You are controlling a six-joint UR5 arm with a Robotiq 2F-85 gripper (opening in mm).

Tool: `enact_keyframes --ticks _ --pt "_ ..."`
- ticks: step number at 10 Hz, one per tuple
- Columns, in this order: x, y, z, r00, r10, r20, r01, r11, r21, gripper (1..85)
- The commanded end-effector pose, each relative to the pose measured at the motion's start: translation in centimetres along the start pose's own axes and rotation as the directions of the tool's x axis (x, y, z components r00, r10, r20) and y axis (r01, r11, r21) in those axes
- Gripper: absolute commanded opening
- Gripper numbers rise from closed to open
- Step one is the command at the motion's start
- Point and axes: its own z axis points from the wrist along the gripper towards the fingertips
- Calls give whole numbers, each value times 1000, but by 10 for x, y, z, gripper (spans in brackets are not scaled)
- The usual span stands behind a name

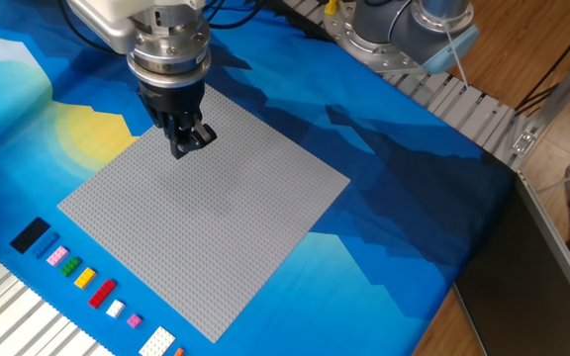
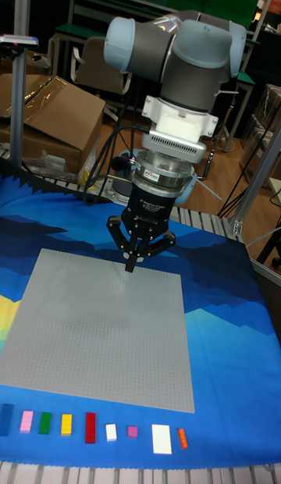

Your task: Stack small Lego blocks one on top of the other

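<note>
The small Lego blocks lie in a row on the blue cloth along the near edge: black (image 1: 31, 234), blue, pink (image 1: 57, 256), green (image 1: 68, 267), yellow (image 1: 85, 277), red (image 1: 101, 292), a small white one (image 1: 115, 309), purple (image 1: 134, 320), a bigger white one (image 1: 156, 343) and orange (image 2: 182, 438). The tall fixed view shows the same row, from blue to orange. My gripper (image 1: 191, 142) (image 2: 130, 264) hangs over the far part of the grey baseplate (image 1: 216, 218), far from the row. Its fingers meet at the tips, shut, with nothing seen between them.
The grey baseplate (image 2: 94, 336) fills the middle of the cloth. A metal roller rail (image 1: 463, 99) runs along the far right edge, with the arm's base (image 1: 414, 25) behind it. Cardboard boxes (image 2: 47, 113) stand beyond the table.
</note>
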Motion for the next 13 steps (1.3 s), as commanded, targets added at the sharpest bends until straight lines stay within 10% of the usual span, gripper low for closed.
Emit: enact_keyframes --ticks 1,10,13 --pt "1 2 2 1000 20 17 -19 999 -41 10" --pt "-14 18 8 992 71 106 -53 986 -160 10" --pt "-9 12 14 994 23 111 -6 989 -147 10"
